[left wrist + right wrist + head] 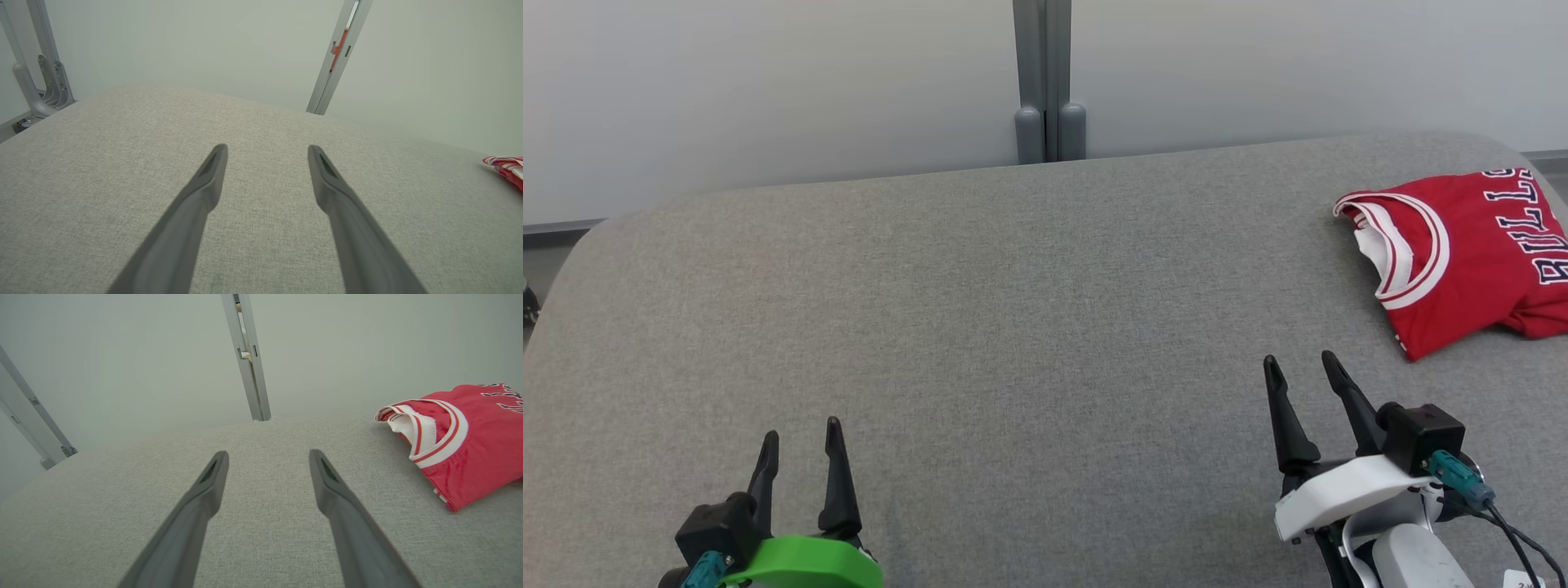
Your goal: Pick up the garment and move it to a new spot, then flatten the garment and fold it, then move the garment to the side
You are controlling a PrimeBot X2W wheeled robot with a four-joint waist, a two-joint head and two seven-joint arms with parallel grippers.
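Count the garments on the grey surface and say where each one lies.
1. The red jersey lies at the far right of the grey surface, beyond the right gripper; part runs off the head view.

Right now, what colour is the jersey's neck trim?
Neck trim: white with a red stripe. Best in right wrist view.

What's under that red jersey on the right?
The red jersey lies directly on the grey fabric surface, which shows along its near edges. Anything tucked beneath it or within its folds is hidden.
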